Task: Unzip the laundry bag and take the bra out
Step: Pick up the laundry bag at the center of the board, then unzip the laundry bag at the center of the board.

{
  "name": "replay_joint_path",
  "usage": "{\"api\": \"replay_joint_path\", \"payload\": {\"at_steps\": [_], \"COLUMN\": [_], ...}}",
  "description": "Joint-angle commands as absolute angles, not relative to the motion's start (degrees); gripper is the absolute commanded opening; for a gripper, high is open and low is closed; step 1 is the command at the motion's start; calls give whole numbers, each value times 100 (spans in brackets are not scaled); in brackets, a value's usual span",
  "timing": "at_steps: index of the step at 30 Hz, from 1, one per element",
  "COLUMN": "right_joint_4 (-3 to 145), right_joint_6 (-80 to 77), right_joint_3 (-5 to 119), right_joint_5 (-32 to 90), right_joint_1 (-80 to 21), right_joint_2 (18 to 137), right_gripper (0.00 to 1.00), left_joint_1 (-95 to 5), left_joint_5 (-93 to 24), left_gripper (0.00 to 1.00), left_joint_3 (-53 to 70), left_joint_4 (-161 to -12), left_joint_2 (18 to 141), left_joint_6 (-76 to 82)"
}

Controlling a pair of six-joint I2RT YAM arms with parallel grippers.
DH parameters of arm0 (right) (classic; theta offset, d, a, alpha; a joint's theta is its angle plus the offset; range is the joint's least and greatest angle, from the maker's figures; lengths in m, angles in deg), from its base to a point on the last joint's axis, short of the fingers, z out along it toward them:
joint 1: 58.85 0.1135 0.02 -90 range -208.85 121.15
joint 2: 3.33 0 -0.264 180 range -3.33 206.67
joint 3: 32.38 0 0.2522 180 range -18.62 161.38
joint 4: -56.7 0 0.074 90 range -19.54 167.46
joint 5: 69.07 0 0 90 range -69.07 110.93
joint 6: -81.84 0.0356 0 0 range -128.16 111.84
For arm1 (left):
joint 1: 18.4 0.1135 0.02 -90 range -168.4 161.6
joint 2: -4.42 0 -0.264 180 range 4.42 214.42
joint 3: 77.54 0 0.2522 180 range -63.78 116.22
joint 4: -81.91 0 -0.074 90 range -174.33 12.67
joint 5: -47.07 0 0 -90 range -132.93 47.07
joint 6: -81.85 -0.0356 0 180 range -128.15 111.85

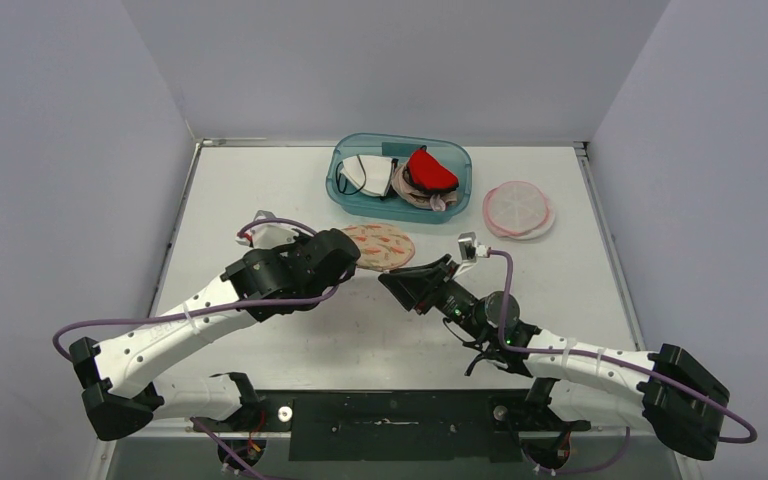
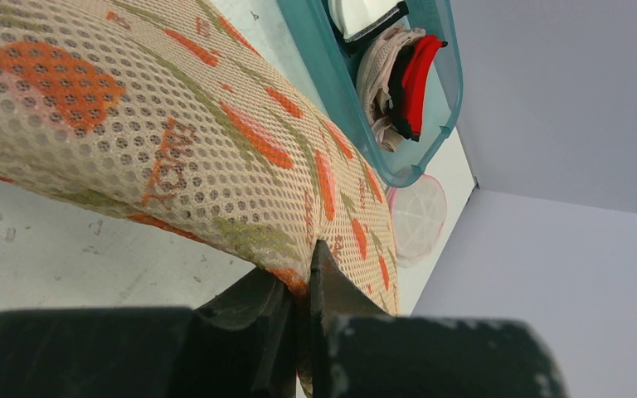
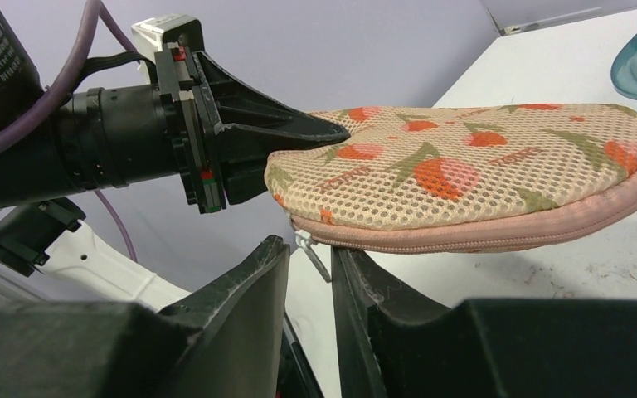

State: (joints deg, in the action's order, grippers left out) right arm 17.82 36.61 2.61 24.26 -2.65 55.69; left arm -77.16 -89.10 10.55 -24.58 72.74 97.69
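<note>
The laundry bag (image 1: 380, 245), a mesh pouch printed with red flowers, is hanging just on the near side of the teal bin (image 1: 338, 190), with its near-left edge raised off the tabletop (image 1: 260, 190). The left gripper (image 2: 307, 278) is clamping that edge, its fingers pressed together on the mesh. The right gripper (image 3: 311, 259) is reaching in from the side away from the bin with its fingers slightly apart. The zipper pull (image 3: 313, 253) is dangling in the narrow gap, and whether either finger is touching it is unclear. The pink zipper (image 3: 498, 236) is running closed along the visible rim, and the mesh is hiding the contents. The bin is holding red, white and beige garments (image 1: 428, 170). A round pink-rimmed disc (image 1: 517, 208) is lying just right of the bin.
</note>
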Motion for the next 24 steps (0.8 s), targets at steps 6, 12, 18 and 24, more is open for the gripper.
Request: {"api": "replay_joint_path", "payload": {"at_steps": [6, 12, 18, 24], "right_joint_4": [1562, 2281, 4144, 4900], "right_joint_6": [3595, 3281, 2591, 2047], "right_joint_3": [121, 208, 545, 227], "right_joint_5": [2494, 2360, 1725, 1383], "right_joint_1": [-309, -314, -295, -261], "right_joint_2": [5296, 5068, 4735, 4360], "right_gripper": [8, 5, 5, 5], "left_joint_1": [-7701, -7699, -7702, -7681], "left_joint_5": [-9011, -9007, -8898, -8510], "left_gripper": [0, 0, 0, 0], "left_joint_3": [999, 915, 539, -970], "left_joint_4": [-2762, -2867, -3295, -5909], "left_joint_2": [7195, 7142, 7024, 6575], "left_joint_6": [9674, 9534, 9213, 7367]}}
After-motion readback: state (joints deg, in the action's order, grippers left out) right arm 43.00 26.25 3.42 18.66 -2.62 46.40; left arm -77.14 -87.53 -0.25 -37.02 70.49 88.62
